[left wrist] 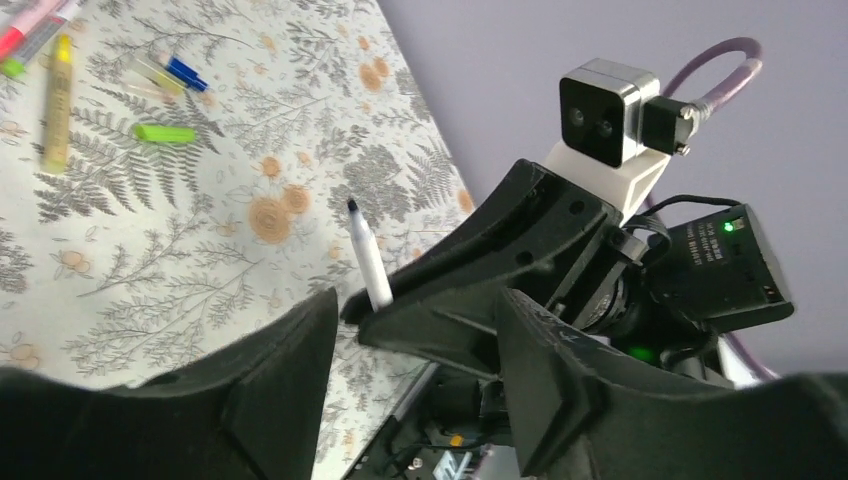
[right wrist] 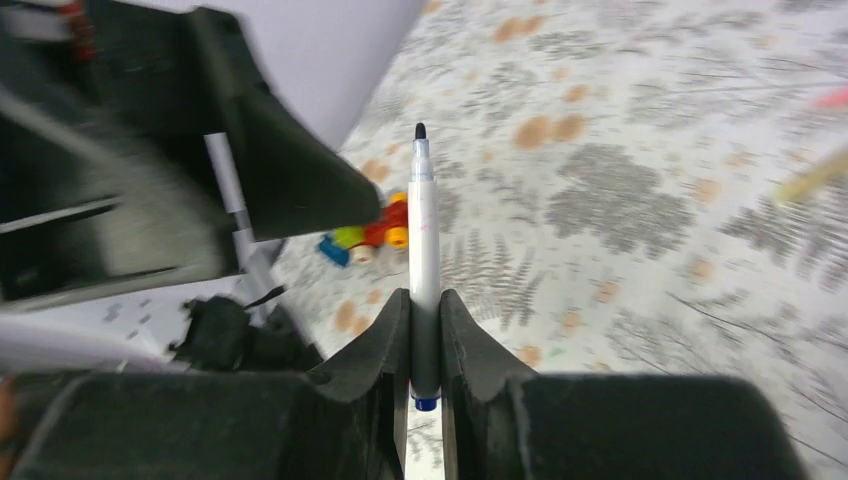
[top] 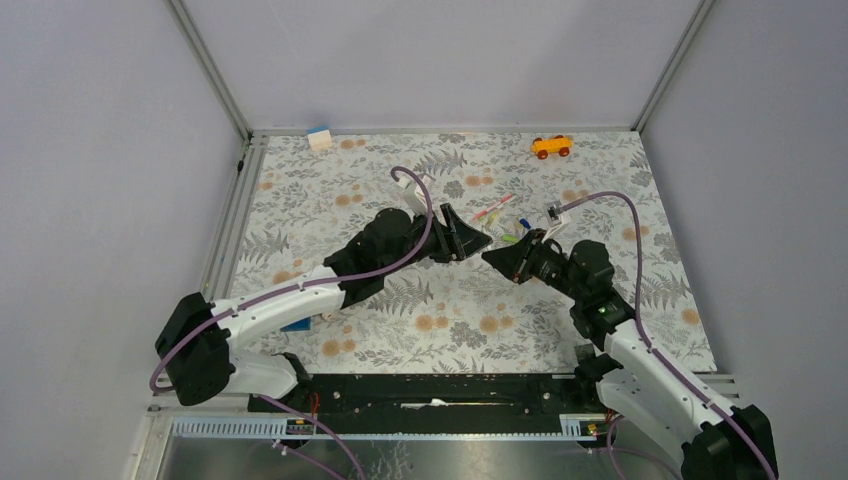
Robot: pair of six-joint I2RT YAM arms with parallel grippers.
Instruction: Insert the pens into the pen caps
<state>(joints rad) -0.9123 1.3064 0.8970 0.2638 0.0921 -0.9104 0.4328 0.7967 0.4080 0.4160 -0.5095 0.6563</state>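
Note:
My right gripper (right wrist: 424,295) is shut on a white pen (right wrist: 424,230) with a dark blue rear end, its bare dark tip pointing away from me. In the top view this gripper (top: 492,257) faces my left gripper (top: 478,243) above the table's middle, almost tip to tip. My left gripper (left wrist: 415,310) is open and empty, and the held pen (left wrist: 368,262) sticks up just beyond its fingers. On the table lie a pink-red pen (left wrist: 22,32), a pale yellow pen (left wrist: 58,100), a lime green cap (left wrist: 165,132) and a dark blue cap (left wrist: 186,73).
An orange toy car (top: 551,146) sits at the far right edge. A white and blue block (top: 319,138) lies at the far left corner. Red, green and yellow toy bricks (right wrist: 368,236) lie under my left arm. Grey walls close the table in.

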